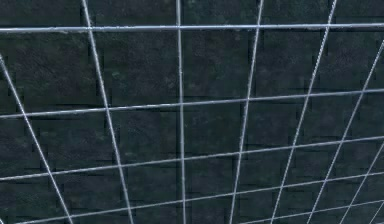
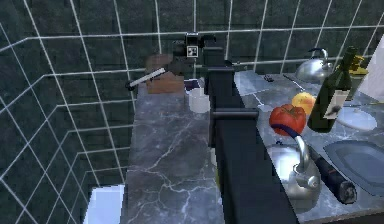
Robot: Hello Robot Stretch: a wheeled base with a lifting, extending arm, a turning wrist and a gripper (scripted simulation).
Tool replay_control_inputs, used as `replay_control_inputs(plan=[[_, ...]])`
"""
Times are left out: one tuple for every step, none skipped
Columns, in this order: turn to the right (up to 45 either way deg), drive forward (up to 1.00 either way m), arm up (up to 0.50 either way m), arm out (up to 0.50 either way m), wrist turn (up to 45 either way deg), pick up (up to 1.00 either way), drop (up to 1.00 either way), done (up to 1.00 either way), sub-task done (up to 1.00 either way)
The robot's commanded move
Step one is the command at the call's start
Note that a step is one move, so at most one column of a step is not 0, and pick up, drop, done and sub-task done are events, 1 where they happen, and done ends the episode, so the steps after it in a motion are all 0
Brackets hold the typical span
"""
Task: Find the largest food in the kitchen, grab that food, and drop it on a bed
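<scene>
The dark arm bar (image 2: 235, 140) rises over a grey marble counter (image 2: 165, 150) set against dark tiled walls. At its far end the gripper (image 2: 137, 81) points toward the arm side view's left, thin fingers (image 2: 150, 75) slanting down. A brown, loaf-like block (image 2: 166, 87) lies on the counter right at the gripper, so I cannot tell whether the gripper holds anything. A red round fruit (image 2: 287, 118) and a yellow-orange one (image 2: 304, 100) lie on the counter right of the arm.
A white cup (image 2: 198, 101) stands beside the arm. Right of it are a dark wine bottle (image 2: 336, 92), a metal kettle (image 2: 316, 66), a second shiny kettle (image 2: 299, 178) and a blue-grey plate (image 2: 360, 165). A dark tiled wall (image 1: 190, 110) stands close in the forward view.
</scene>
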Motion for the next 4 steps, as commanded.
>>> replay_control_inputs(plan=[[0.0, 0.0, 0.0, 0.0, -45.0, 0.0, 0.0, 0.0, 0.0], [0.0, 0.0, 0.0, 0.0, -30.0, 0.0, 0.0, 0.0, 0.0], [0.0, 0.0, 0.0, -0.48, 0.0, 0.0, 0.0, 0.0, 0.0], [-45.0, 0.0, 0.0, 0.0, 0.0, 0.0, 0.0, 0.0, 0.0]])
